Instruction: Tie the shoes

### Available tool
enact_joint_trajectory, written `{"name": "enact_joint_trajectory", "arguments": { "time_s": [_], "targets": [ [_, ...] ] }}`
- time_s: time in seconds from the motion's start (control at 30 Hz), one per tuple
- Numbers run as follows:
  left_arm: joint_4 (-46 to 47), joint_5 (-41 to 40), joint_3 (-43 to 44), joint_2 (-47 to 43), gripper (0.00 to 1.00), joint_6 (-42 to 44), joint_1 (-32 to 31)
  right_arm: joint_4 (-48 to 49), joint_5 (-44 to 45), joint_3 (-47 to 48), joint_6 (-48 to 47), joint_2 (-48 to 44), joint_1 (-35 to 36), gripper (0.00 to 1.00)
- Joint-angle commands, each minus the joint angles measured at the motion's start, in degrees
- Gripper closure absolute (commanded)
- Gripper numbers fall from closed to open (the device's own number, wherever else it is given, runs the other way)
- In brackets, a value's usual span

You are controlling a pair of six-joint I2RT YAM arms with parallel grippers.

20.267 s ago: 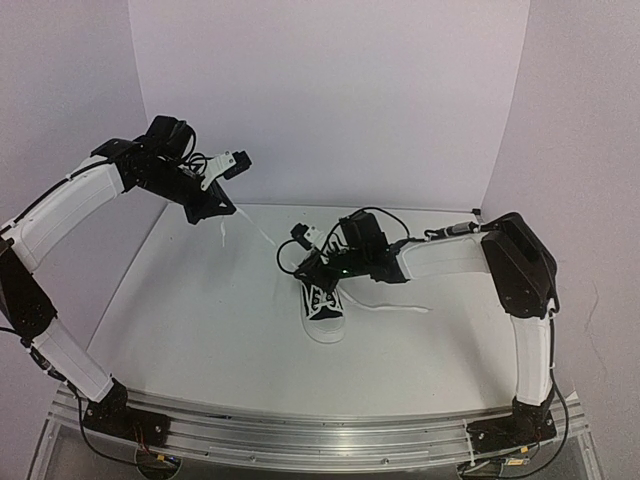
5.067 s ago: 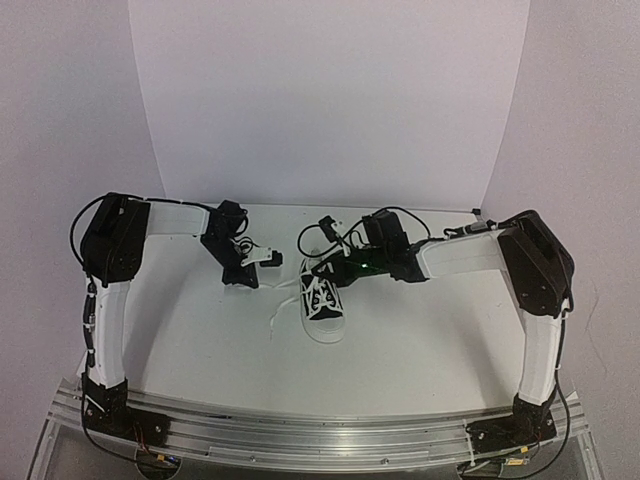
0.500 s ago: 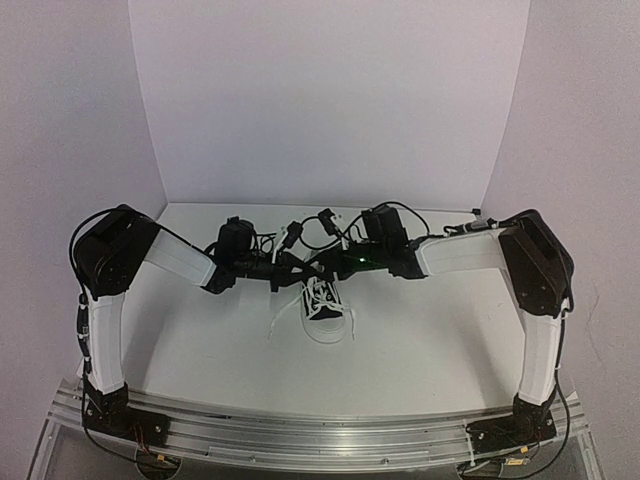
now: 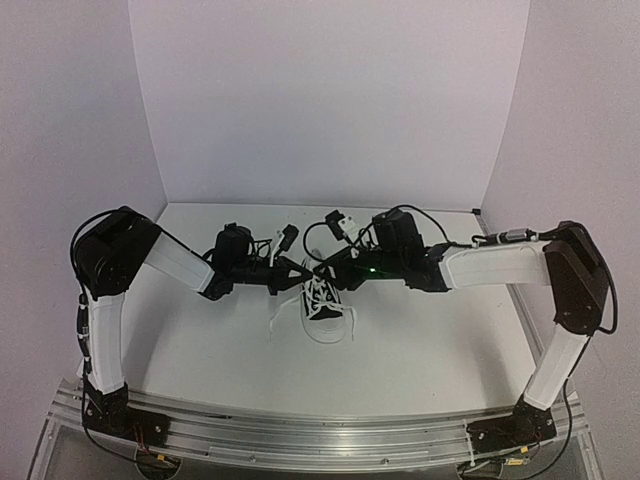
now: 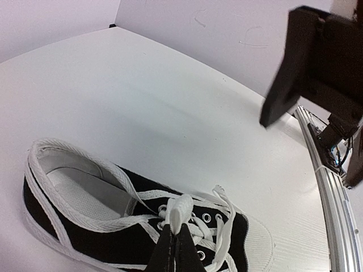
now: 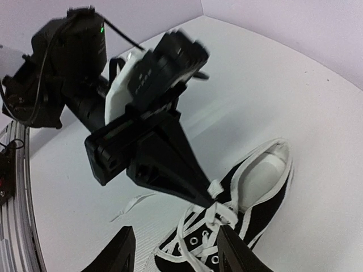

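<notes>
Left hand (image 5: 175, 245) is clamped on a bit of white lace (image 5: 180, 211) right over the eyelets, tips pinched to a point. Right hand (image 6: 176, 232) hangs just opposite with fingers spread and nothing between them (in the overhead view the two hands nearly meet). Step looks like a lace handover or loop-forming. Right should probably close on the lace just beside the left's pinch before left lets go, then pull gently so the shoe (image 5: 85, 229) doesn't drag. Shoe sits upright on its sole mid-surface (image 4: 200, 340), directly under both hands. Its long axis runs near-to-far, toe toward the arm bases, heel opening toward the back wall. A loose lace end (image 4: 280, 316) trails on the surface left of it.
</notes>
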Motion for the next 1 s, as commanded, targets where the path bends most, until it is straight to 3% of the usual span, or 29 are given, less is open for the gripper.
{"name": "enact_joint_trajectory", "arguments": {
  "time_s": [0.0,0.3,0.57,0.83,0.93,0.97],
  "targets": [
    [3.93,-1.03,0.57,-1.34,1.00,-1.56,-0.17,-2.48,6.82,-1.09,-3.58,3.13,3.59,0.50],
    [3.91,-0.87,0.44,-1.55,1.00,-1.65,-0.12,-2.29,11.62,4.07,-0.69,9.98,4.25,0.50],
    [3.81,-0.91,0.47,-1.49,1.00,-1.40,-0.14,-1.47,10.42,5.68,0.30,12.22,4.27,0.61],
    [3.54,-1.30,0.80,-1.43,1.00,-1.20,-0.08,-1.39,8.14,5.69,0.32,13.02,4.24,0.82],
    [3.88,-1.30,0.73,-1.44,1.00,-1.13,-0.08,-1.32,8.74,5.17,1.04,12.53,4.25,0.98],
    [4.18,-1.37,0.63,-1.47,1.00,-1.15,-0.08,-1.24,9.19,4.91,1.49,12.16,4.22,1.00]
  ]
}}
